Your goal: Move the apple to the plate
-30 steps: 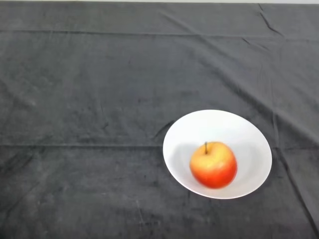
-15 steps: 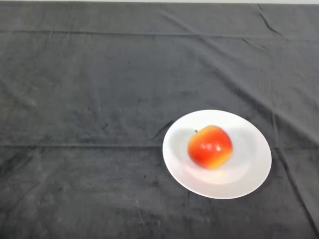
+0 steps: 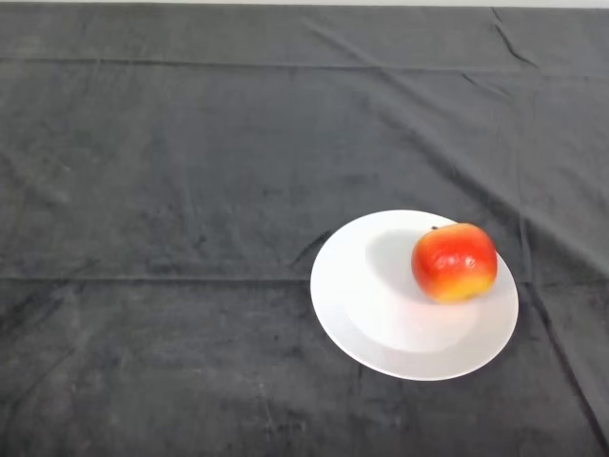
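Note:
A red and yellow apple (image 3: 455, 262) lies on its side on the white plate (image 3: 371, 324), up against the plate's far right rim. Its stem end points up and to the left. The plate sits on the dark cloth at the right of centre in the head view.
The dark cloth (image 3: 171, 190) covers the whole table, with creases at the far right and a fold line running across at about the plate's height.
The apple has rolled within the plate, from its near middle a second ago, through the centre, to the far right rim now. The plate has stayed put.

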Controlling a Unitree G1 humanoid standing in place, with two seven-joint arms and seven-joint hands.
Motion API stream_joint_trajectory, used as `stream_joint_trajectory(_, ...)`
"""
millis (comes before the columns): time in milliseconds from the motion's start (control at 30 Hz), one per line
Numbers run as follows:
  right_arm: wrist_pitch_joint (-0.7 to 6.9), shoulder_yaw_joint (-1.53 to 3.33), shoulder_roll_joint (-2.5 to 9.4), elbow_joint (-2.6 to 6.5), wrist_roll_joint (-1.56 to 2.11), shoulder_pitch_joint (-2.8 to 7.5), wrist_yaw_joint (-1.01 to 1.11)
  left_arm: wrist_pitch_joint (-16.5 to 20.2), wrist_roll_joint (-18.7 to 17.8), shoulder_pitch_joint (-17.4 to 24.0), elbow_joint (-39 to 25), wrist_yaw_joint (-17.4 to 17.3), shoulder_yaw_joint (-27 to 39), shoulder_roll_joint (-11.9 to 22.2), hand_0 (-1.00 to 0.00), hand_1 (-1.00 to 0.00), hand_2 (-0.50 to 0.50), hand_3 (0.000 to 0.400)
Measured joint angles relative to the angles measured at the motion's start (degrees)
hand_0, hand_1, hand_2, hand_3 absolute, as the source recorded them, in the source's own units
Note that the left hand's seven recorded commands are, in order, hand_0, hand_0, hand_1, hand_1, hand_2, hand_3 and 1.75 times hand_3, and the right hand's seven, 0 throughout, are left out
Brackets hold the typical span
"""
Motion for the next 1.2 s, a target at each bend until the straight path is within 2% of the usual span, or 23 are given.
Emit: stream_joint_trajectory(1200, 0.0, 0.0, 0.02, 0.0, 0.0, 0.0, 0.0, 1.2, 1.3, 0.0, 0.0, -1.8, 3.8, 0.0, 0.0, 0.0, 0.0, 0.0)
